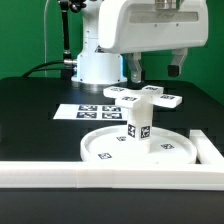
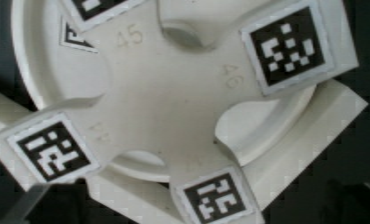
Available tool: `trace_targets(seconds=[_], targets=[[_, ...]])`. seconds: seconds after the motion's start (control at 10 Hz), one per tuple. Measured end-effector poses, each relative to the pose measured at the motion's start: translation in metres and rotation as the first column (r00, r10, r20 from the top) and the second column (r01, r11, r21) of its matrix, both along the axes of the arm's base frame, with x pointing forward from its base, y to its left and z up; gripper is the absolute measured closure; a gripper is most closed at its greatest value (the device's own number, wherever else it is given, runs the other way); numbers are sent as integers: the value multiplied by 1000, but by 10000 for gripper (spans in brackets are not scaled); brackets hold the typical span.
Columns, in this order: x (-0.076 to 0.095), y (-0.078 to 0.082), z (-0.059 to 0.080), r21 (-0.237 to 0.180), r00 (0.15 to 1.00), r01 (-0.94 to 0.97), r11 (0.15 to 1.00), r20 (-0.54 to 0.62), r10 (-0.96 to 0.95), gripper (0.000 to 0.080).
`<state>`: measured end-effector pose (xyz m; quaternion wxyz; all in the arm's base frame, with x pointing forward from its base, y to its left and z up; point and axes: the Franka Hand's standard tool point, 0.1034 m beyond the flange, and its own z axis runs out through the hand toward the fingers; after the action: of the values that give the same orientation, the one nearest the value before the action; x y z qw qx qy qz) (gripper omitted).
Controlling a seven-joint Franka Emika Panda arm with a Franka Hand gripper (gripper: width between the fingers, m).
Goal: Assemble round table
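The round disc lies flat on the black table, its raised rim facing up, just behind the long white border bar that runs along the table's near edge. From the middle of the disc the short thick post stands upright, a square tag on its side. On top of the post sits the cross-shaped piece — its arms spread level, reaching out over the disc, with tags on the arm ends.

Beyond the disc, flat on the table, lies the marker board, and behind that rises the arm's white base.

The gripper hangs above and behind the cross-shaped piece, clear of it, its two dark fingers set well apart with nothing between them.

The wrist view looks down at close range on the cross-shaped piece — four tagged arms over the pale disc below, though the picture is somewhat soft and the post itself seems hidden under the cross.
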<state>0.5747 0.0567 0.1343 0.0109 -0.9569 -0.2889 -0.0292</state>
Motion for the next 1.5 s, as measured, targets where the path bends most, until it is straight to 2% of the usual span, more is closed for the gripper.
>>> trace_targets(seconds=[0.3, 0.4, 0.6, 0.7, 0.9, 1.2, 1.5], targets=[[0, -2, 0, -11, 989, -145, 989, 4, 145, 150], [0, -4, -2, -27, 953, -304, 952, 2, 304, 150], [-1, -2, -4, -71, 848, -530, 845, -21, 530, 150], [-1, -3, -4, -81, 803, -595, 799, -28, 595, 150], [-1, -6, -4, -83, 726, -687, 722, -35, 687, 150], [-1, -11, -10, -91, 511, -858, 505, -58, 858, 150], [0, -15, -10, -106, 355, -933, 345, -94, 930, 150]])
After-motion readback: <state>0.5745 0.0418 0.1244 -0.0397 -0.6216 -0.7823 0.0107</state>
